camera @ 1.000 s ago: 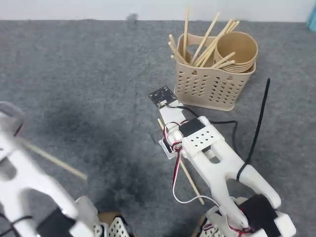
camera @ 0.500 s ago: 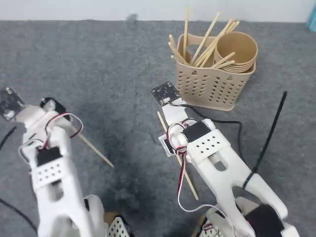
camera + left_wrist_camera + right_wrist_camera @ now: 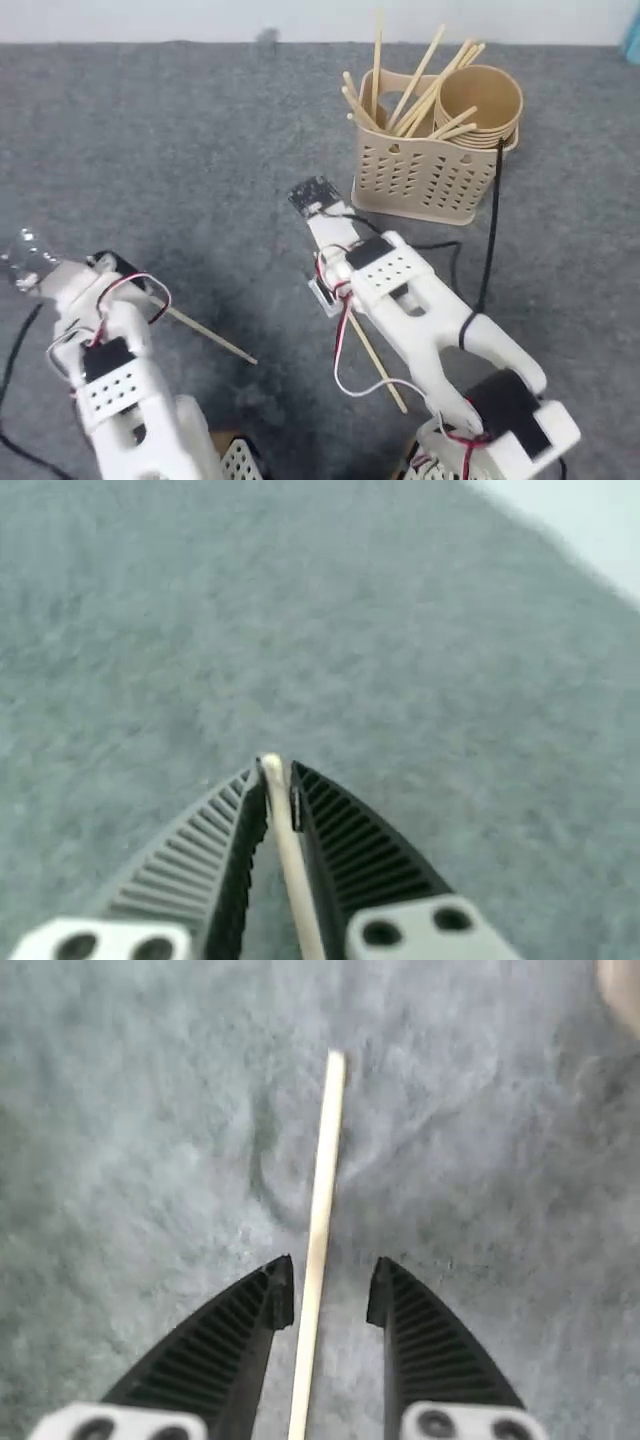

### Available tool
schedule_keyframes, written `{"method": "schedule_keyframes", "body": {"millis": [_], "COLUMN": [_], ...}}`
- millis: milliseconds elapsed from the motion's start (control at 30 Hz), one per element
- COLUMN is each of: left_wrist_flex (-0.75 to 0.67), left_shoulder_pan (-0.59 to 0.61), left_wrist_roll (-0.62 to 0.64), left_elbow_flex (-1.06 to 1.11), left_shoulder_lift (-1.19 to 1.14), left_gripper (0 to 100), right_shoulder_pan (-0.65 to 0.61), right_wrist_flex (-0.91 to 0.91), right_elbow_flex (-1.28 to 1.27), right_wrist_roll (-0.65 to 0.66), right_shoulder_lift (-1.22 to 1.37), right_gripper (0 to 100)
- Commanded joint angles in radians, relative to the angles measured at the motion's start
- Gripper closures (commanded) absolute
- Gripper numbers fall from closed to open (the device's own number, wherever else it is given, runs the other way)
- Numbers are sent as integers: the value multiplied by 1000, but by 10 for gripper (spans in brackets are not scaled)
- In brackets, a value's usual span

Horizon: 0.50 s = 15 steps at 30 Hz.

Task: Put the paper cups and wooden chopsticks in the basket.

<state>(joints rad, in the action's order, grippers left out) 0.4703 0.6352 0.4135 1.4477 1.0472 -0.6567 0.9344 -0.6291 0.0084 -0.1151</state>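
Swung in from the table's edge, the left gripper (image 3: 275, 772) brings its held chopstick (image 3: 288, 850) along, and the right gripper (image 3: 330, 1282) has edged sideways.
Left jaws are clamped on that stick, which runs between them up to their tips, secure for carrying. Right jaws stand apart with the loose chopstick (image 3: 325, 1160) flat on the carpet (image 3: 150, 1110) between them, lined up for a pinch. Ahead of the right jaws, the basket (image 3: 415, 180) already holds the paper cups (image 3: 480, 100).

My left gripper (image 3: 276, 773) pinches a thin pale wooden chopstick (image 3: 290, 850) between black ribbed fingers (image 3: 352, 852), over grey carpeted surface (image 3: 400, 630).
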Motion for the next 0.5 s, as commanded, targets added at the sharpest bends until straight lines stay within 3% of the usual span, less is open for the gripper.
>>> {"method": "schedule_keyframes", "body": {"millis": [0, 467], "left_wrist_flex": [-2, 38], "left_shoulder_pan": [71, 103], "left_wrist_roll": [0, 46], "left_elbow_flex": [-21, -50], "left_shoulder_lift": [12, 12], "left_gripper": [990, 989], "right_shoulder_pan": [-8, -7], "right_wrist_flex": [7, 19], "right_elbow_flex": [124, 423], "right_wrist_roll": [15, 23], "right_shoulder_lift": [7, 335], "right_gripper": [894, 908]}}
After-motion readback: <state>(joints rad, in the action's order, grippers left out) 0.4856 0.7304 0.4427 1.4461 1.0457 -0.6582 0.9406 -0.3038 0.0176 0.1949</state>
